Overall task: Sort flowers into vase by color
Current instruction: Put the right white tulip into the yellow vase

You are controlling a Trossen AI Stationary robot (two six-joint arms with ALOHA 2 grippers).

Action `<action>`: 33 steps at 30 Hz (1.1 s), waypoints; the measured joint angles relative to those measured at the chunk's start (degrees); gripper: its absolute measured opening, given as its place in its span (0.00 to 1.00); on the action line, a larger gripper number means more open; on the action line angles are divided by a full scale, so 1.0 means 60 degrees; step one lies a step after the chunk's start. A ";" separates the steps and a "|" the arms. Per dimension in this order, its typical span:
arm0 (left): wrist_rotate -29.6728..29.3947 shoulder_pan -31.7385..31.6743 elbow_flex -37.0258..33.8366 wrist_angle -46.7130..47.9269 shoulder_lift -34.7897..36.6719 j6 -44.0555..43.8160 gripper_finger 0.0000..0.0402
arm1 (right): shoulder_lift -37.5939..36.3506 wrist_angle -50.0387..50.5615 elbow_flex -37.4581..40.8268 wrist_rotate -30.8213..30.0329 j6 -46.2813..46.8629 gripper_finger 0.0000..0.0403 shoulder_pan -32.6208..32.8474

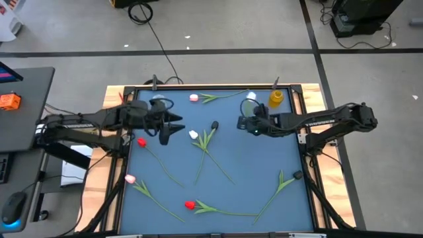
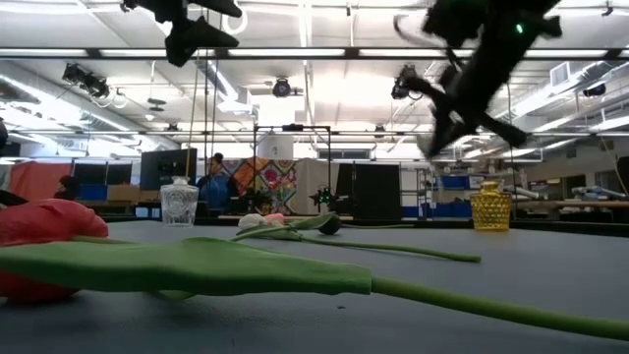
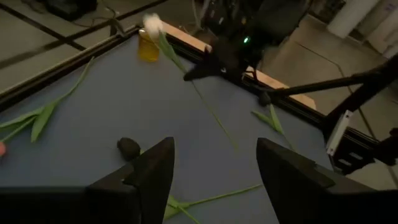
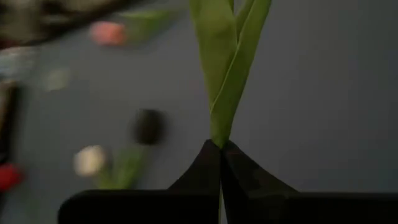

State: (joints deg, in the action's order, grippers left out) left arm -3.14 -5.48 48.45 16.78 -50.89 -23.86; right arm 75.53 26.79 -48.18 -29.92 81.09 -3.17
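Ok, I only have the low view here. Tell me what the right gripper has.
Observer: The right gripper is shut on a green stem, just under its leaves.
Operator: Give me the head colour.
Observer: White. The white tulip head is held up close by the yellow vase, not in it.
Operator: Now the left one.
Observer: The left gripper is open and empty, above the table near a red tulip.

Two vases (image 1: 275, 99) (image 1: 158, 102) at the table's (image 1: 264, 165) far edge — flowers (image 1: 205, 142) scattered before them.
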 joint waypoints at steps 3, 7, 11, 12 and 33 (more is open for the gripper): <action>0.1083 -0.0655 0.0000 -0.0121 0.0007 0.0320 0.59 | 0.0000 -0.1180 -0.0457 -0.0368 -0.2313 0.02 0.0163; 0.2098 -0.1510 0.0000 -0.0118 0.0001 0.0780 0.64 | -0.0004 -0.3175 -0.0656 0.0178 -0.5238 0.03 0.0148; 0.2212 -0.1841 0.0000 -0.0709 0.0000 0.2443 0.72 | -0.0004 -0.4716 -0.0656 0.1363 -0.6820 0.07 0.0116; 0.2225 -0.1839 0.0000 -0.0958 0.0000 0.3091 0.74 | -0.0004 -0.5036 -0.0656 0.1612 -0.6853 0.08 0.0085; 0.2258 -0.1348 -0.0007 -0.2739 -0.0109 0.3578 0.75 | -0.0033 -0.8018 -0.0660 -0.0302 -1.2292 0.02 0.1537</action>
State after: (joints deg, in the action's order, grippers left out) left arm 10.41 -13.57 48.40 0.34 -51.55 -2.40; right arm 75.33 -21.32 -52.14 -31.73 7.34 6.05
